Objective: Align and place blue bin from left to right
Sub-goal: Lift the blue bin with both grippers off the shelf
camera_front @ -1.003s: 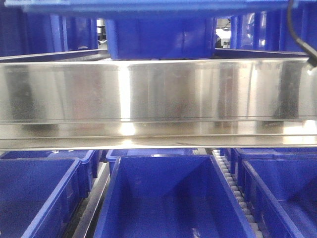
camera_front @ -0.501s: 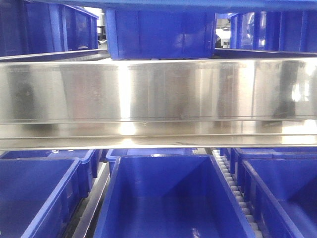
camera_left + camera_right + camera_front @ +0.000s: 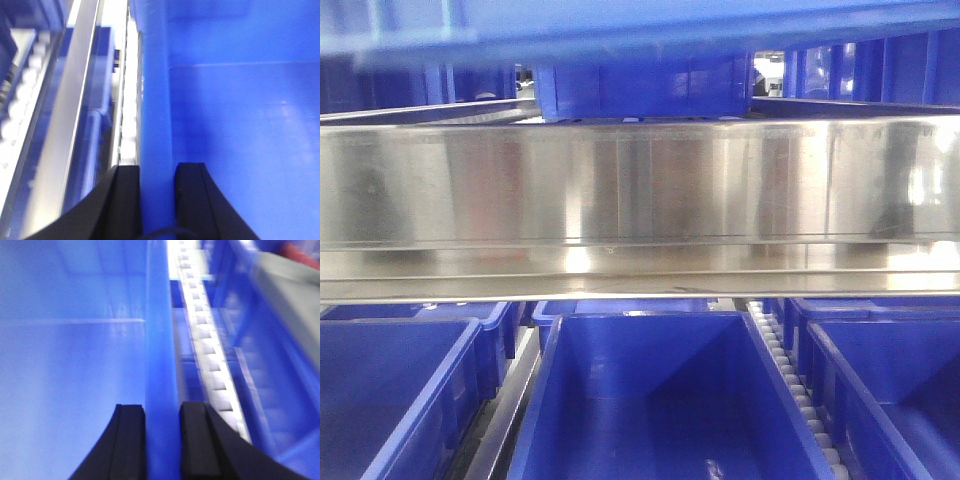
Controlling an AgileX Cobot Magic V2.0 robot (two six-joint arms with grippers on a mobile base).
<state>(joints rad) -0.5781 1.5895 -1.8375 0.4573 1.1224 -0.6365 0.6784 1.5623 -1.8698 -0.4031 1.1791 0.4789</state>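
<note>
Blue bin (image 3: 240, 125) is hanging between my two grippers, so I am judging the lift as done, with the carrying, setting down and lining up not yet done.

My left gripper (image 3: 157, 205) is pinching the bin's left wall just under the rim. One black finger (image 3: 125, 200) is pressing on the outside and the other on the inside. My right gripper (image 3: 162, 445) is clamping the right wall the same way, with its fingers pressed to both faces. Neither one is spread.

Outward from my left hand, a steel rail (image 3: 75, 100) and white rollers (image 3: 131, 100) are running away below the bin. Outward from my right hand, a roller track (image 3: 205, 350) is passing beneath, blurred.

In the front view the bin is showing only as a smeared blue band (image 3: 640, 25) across the top, near the camera and above the steel shelf front (image 3: 640, 190). I am reading that as the bin riding high and clear of everything. Beyond the shelf front another bin (image 3: 640, 85) is sitting far back, and a lower row of bins (image 3: 660, 400) is lying open underneath.
</note>
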